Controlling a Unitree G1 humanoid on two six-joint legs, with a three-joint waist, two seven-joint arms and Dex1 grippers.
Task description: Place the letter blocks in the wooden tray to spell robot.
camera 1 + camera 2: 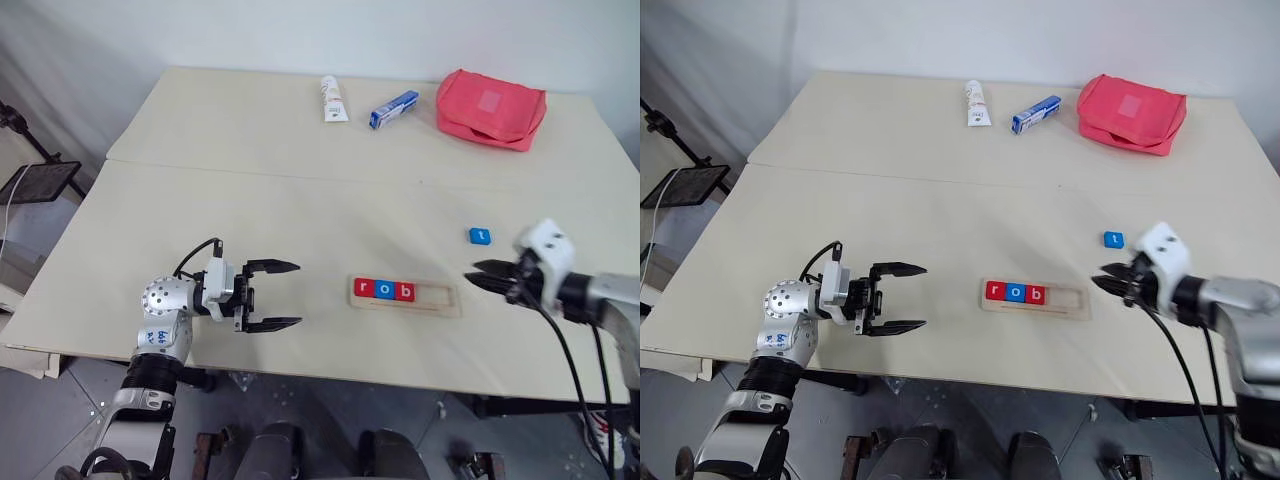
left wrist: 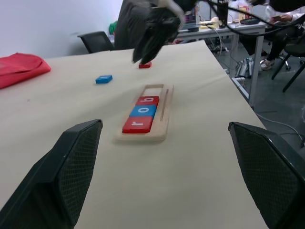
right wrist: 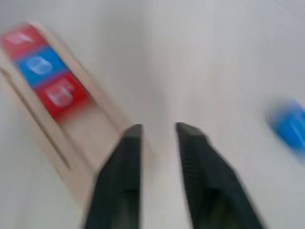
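Observation:
The wooden tray point(image 1: 436, 295) lies near the table's front edge. Its left part holds three letter blocks in a row: red r point(image 1: 363, 289), blue o point(image 1: 384, 290) and red b point(image 1: 404, 292). The right part of the tray is bare. A blue block with a t point(image 1: 480, 236) lies on the table beyond the tray's right end. In the left wrist view another red block point(image 2: 145, 65) lies on the table under my right gripper. My right gripper point(image 1: 478, 277) hovers just right of the tray, open a little, with nothing between its fingers point(image 3: 190, 143). My left gripper point(image 1: 298, 294) stands wide open left of the tray, pointing at it.
At the table's far side lie a white tube point(image 1: 333, 99), a blue-and-white box point(image 1: 393, 109) and a pink pouch point(image 1: 490, 108). A seam point(image 1: 300, 175) crosses the table. The front edge runs close below both grippers.

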